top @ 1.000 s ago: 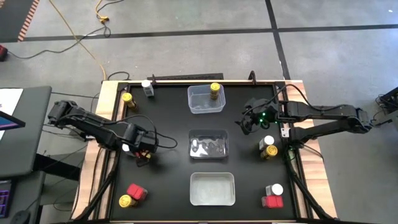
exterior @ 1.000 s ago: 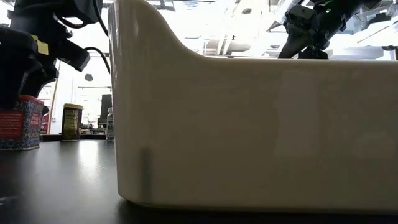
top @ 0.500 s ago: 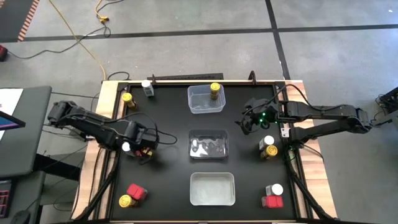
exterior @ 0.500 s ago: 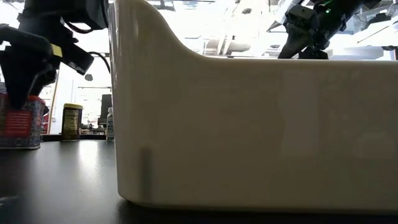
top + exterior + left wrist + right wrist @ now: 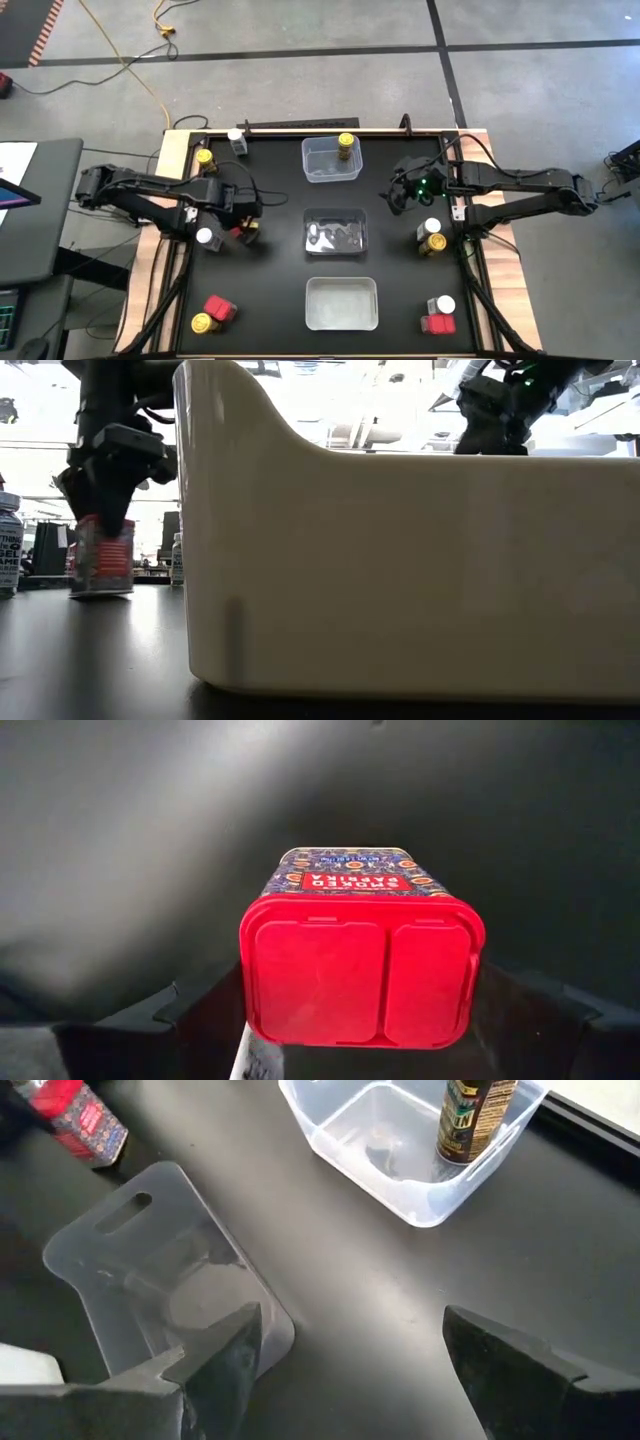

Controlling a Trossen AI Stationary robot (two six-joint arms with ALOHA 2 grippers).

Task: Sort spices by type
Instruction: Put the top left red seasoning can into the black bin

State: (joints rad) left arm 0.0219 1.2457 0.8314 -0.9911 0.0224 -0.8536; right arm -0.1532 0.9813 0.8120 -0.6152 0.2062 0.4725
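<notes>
Matt black tabletop [image 5: 270, 290]. Red boxy tin [image 5: 362, 955]: glossy red plastic lid, printed body. Beside it, clear rectangular plastic tubs [image 5: 405, 1142], smooth, semi-glossy. Light wooden table edge [image 5: 172, 150].

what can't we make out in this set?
- Low view: the near tub fills the picture and hides the table behind it.
- Left wrist view: the red tin covers the left gripper fingertips and the table below.
- High view: jar labels are too small to read.
- Right gripper: finger bases cut off by the wrist view's edge.
</notes>
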